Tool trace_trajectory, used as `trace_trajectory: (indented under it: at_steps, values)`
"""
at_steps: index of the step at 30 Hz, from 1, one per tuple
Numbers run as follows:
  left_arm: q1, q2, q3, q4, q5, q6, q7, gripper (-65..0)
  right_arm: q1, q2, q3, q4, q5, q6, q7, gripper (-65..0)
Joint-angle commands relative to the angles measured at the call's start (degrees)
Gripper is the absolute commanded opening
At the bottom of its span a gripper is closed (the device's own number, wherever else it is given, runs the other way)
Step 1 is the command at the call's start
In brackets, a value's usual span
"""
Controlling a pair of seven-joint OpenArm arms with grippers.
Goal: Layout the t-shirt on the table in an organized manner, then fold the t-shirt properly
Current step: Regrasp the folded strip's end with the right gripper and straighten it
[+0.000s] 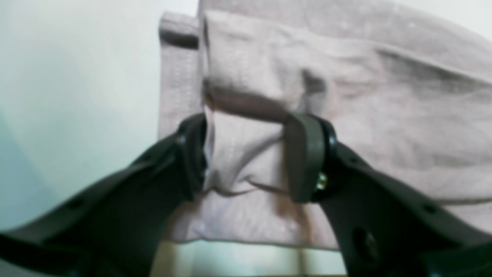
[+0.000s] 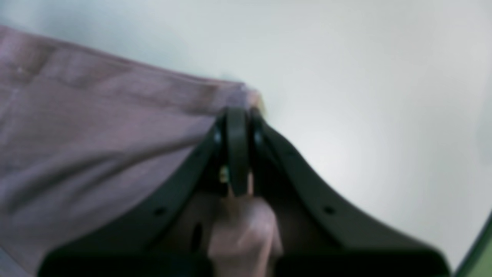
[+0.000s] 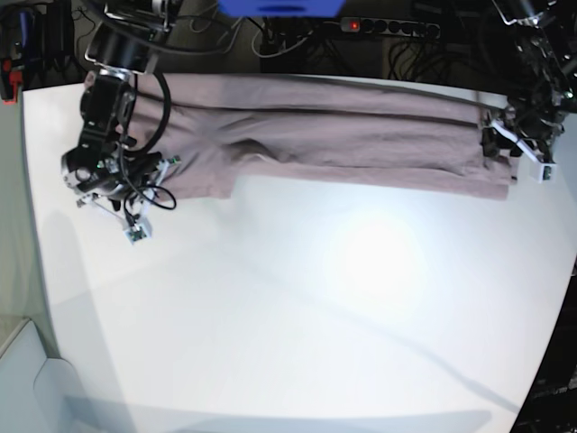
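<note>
The t-shirt point(image 3: 343, 135) is stretched lengthwise across the bench point(image 3: 288, 325), clamped endwise by right pincer only.

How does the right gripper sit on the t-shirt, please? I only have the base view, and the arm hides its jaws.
Observer: The right gripper is shut on a corner of the t-shirt.
Operator: And the left one?
Observer: The left gripper has a bunched fold between its parted jaws.
Operator: Is that near an edge?
Observer: Yes, the hem ends just below it, with bare table beside.
</note>
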Motion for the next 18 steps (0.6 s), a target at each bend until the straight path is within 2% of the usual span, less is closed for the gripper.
trace_trajectory:
  at_steps: [1,5,8,11,14,18]
  values:
    - [0.0,-0.5,0.1,0.3,0.5,0.2,1.3,-33.1,0.7,0.5,0.1,2.9,-0.1,-0.2,0.8,-65.0]
    - [0.0,-0.5,0.1,0.3,0.5,0.2,1.3,-33.1,-2.6,0.1,-0.1,12.2,0.0,-0.2,0.4,-65.0]
    - [0.0,-0.5,0.1,0.3,0.5,0.2,1.3,-33.1,-5.1,-1.4,0.2,19.8,0.0,-0.2,-4.9,-65.0]
    - [0.0,-0.5,0.1,0.3,0.4,0.2,1.3,-33.1,-8.6,-1.6,0.2,26.3,0.0,-0.2,-9.7,-65.0]
    - [0.0,-0.5,0.1,0.3,0.4,0.2,1.3,-33.1,-12.5,-1.5,0.2,27.9,-0.1,-0.2,-12.2,-65.0]
    - [0.0,-0.5,0.1,0.3,0.4,0.2,1.3,-33.1,-16.6,-1.4,0.3,27.8,-0.1,-0.2,-12.1,-65.0]
